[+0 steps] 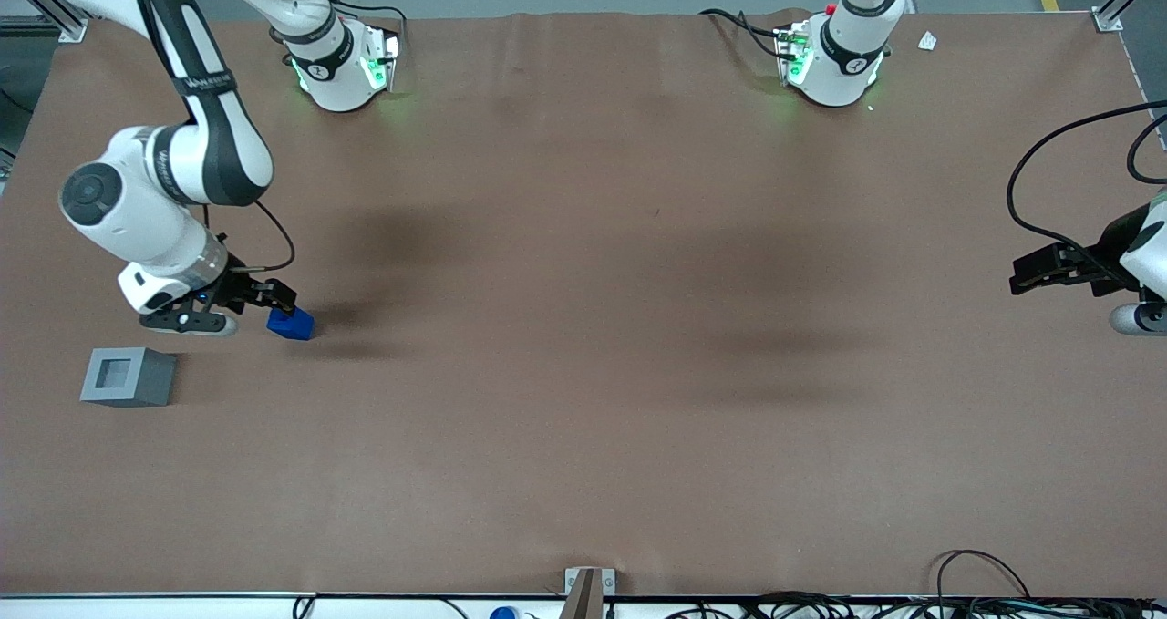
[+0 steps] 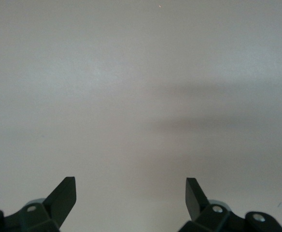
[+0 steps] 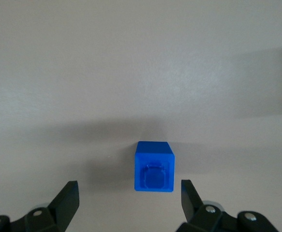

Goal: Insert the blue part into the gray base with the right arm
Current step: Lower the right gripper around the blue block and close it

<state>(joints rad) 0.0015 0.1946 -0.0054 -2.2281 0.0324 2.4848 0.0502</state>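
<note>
Approaching: the step in hand looks like the reach for the pick-up, with nothing grasped yet.
Fingers: the two black fingers [image 3: 66, 200] are spread wide and released, holding nothing; the blue part shows in the gap between them but a little ahead of their tips, touched by neither.
Gripper: the gripper [image 1: 244, 302] hangs well above the brown surface [image 1: 583, 373] at the working arm's end, higher than the blue part.
Blue part: the blue part [image 3: 153, 166] lies on the surface, its narrower raised stub facing the wrist camera; in the front view [image 1: 291, 324] it appears right at the fingertips.
Gray base: the gray base [image 1: 129, 376] stands on the surface, nearer the front camera than the gripper, apart from the blue part, socket facing up and unfilled.
Right arm: the right arm [image 1: 173, 168] bends down from its green-lit base.
Next move: probably easing down until the fingers straddle the block, then closing squarely on its flat sides; afterwards the stub would need turning downward to meet the socket.
</note>
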